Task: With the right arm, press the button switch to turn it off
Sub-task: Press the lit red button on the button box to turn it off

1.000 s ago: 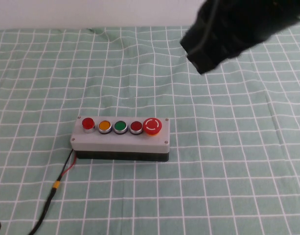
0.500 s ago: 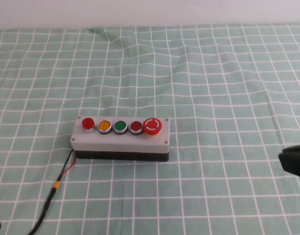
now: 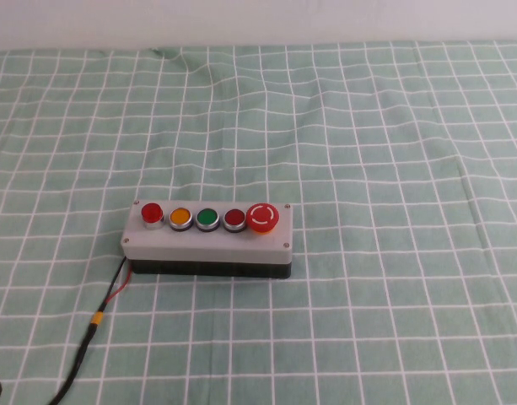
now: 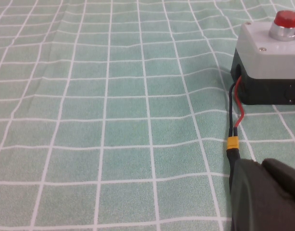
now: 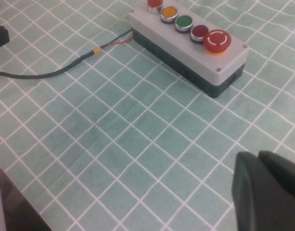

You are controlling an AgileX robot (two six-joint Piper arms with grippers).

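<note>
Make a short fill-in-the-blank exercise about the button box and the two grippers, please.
The box carries ___ buttons.
The middle button is ___.
The cable leaves the box's ___ end, near the left gripper.
The biggest button sits at the ___ end, on the right gripper's side.
Missing words: five, green, left, right.
</note>
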